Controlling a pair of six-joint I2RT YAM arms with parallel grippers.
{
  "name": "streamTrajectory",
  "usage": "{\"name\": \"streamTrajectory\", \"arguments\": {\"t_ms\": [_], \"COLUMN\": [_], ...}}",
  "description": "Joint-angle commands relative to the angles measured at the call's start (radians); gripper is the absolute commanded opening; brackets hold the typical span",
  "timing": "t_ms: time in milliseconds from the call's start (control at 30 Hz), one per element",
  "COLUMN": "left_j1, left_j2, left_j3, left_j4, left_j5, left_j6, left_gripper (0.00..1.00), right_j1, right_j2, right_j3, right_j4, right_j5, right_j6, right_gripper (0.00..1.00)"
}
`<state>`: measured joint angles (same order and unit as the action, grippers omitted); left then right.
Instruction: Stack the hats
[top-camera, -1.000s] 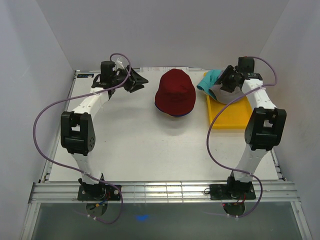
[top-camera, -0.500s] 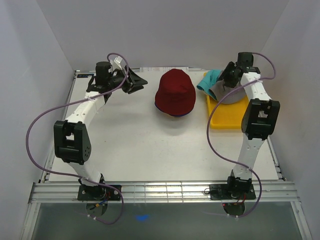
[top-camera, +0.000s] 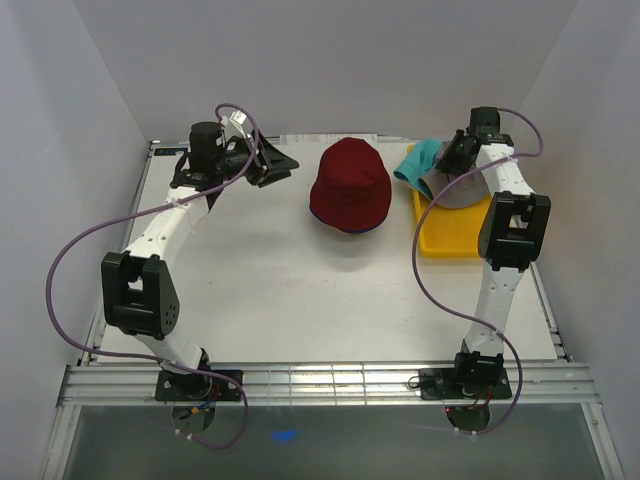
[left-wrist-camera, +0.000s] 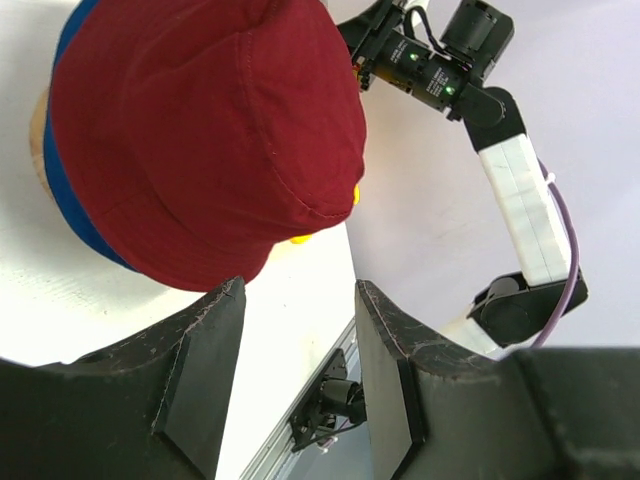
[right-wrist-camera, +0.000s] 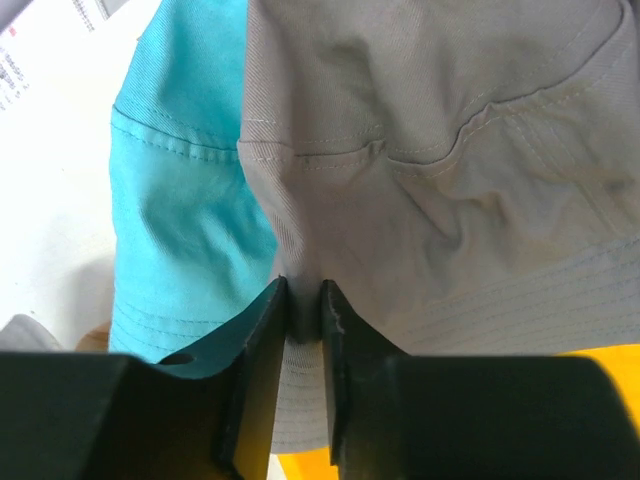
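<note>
A dark red hat (top-camera: 350, 185) (left-wrist-camera: 210, 130) sits on top of a royal blue hat (left-wrist-camera: 75, 190) at the back middle of the table; only the blue brim shows under it. A teal hat (top-camera: 415, 160) (right-wrist-camera: 180, 200) and a light grey hat (top-camera: 455, 190) (right-wrist-camera: 450, 150) lie together on the yellow tray (top-camera: 460, 235). My right gripper (top-camera: 442, 168) (right-wrist-camera: 305, 290) is over them, its jaws pinched on a fold of the grey hat. My left gripper (top-camera: 285, 160) (left-wrist-camera: 300, 290) hovers left of the red hat, open and empty.
A tan wooden stand (left-wrist-camera: 38, 120) peeks out under the blue hat. The tray lies at the back right, close to the right wall. Purple cables loop off both arms. The rear wall stands just behind the hats.
My right jaws have closed onto the grey hat's fabric, and the right arm has come down. The left arm's elbow has swung left while its gripper rose.
</note>
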<state>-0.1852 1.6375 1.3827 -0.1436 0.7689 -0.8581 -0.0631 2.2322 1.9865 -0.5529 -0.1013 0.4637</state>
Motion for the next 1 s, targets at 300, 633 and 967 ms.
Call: {"name": "streamTrajectory", "arguments": {"t_ms": [300, 633, 967], "left_j1": [-0.057, -0.125, -0.33], "left_j2": [-0.125, -0.154, -0.059], "left_j3": [-0.033, -0.074, 0.013], "left_j4": [0.099, 0.325, 0.504], "left_j5": [0.03, -0.045, -0.244], "left_j6": [-0.082, -0.28, -0.467], "left_gripper": [0.6, 0.65, 0.69], "right_j1": [-0.006, -0.032, -0.047], "right_j2": [-0.176, -0.416, -0.658], "right_j3": [0.002, -0.014, -0.031], "right_j4": [-0.024, -0.07, -0.081], "right_j5": [0.014, -0.123, -0.255], "right_j6": [-0.048, -0.056, -0.031], "right_gripper": [0.08, 0.08, 0.08]}}
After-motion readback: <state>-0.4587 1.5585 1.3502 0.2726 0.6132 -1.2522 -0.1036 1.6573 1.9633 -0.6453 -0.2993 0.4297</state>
